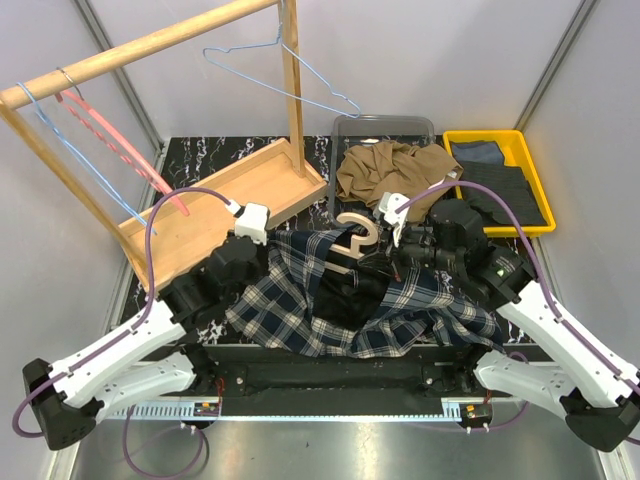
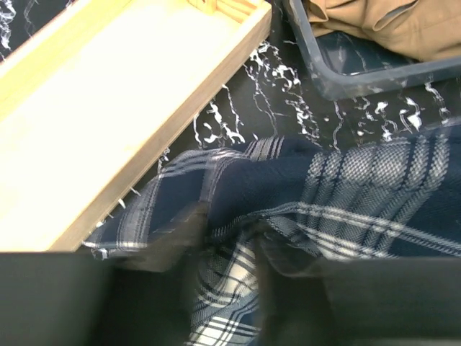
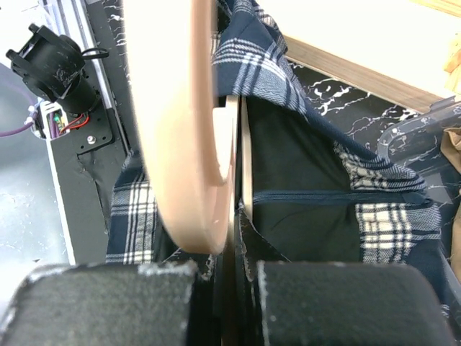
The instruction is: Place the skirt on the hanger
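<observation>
The tan skirt lies crumpled in a clear grey bin at the back; it also shows in the left wrist view. A light-blue wire hanger hangs from the wooden rail by the rack's post. Neither gripper is near them. My left gripper pinches a raised fold of the plaid shirt; its fingers are blurred. My right gripper is shut on a thick pale wooden hanger lying in the shirt's collar.
The wooden rack's tray base sits at the back left, close to my left gripper. A pink hanger and another blue wire hanger hang at the rail's left end. A yellow bin with dark grey cloth stands at the back right.
</observation>
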`<action>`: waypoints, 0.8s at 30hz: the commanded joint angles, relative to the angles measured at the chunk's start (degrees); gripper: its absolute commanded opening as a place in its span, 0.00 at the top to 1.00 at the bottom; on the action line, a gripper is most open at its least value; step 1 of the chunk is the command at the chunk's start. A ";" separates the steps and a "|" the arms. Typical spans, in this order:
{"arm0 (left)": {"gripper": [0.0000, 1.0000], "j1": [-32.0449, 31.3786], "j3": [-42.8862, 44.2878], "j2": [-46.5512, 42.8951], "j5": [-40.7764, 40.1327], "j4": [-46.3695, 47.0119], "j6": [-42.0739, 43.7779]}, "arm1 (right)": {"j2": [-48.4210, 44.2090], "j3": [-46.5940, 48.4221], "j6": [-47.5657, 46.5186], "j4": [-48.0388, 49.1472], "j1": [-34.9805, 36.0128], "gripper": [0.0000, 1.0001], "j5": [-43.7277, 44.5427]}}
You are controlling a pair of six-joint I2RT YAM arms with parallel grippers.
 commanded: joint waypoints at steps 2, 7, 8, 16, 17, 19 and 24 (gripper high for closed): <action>0.96 0.22 1.80 1.73 -7.86 5.30 1.41 | -2.84 1.86 0.05 3.01 -0.26 1.00 0.57; 1.00 0.83 4.17 3.05 -14.80 1.52 -0.52 | -4.16 2.74 -1.53 0.64 -0.25 1.00 0.49; 1.00 0.92 4.44 3.32 -15.25 0.99 -1.22 | -4.34 2.83 -1.71 0.46 -0.17 1.00 1.18; 0.93 1.18 6.46 -0.19 -12.61 2.74 1.40 | -4.25 4.76 -1.98 1.07 -0.26 1.00 1.01; 0.89 1.18 7.16 -0.46 -12.96 2.75 1.85 | -4.08 5.11 -2.06 1.34 -0.17 1.00 1.01; 0.43 1.18 9.79 -1.25 -13.05 2.22 3.16 | -3.46 6.42 -2.06 2.21 -0.17 1.00 1.28; 0.06 1.18 15.25 -3.27 -8.93 0.46 5.45 | -1.97 9.68 -1.98 5.81 -0.17 1.00 4.70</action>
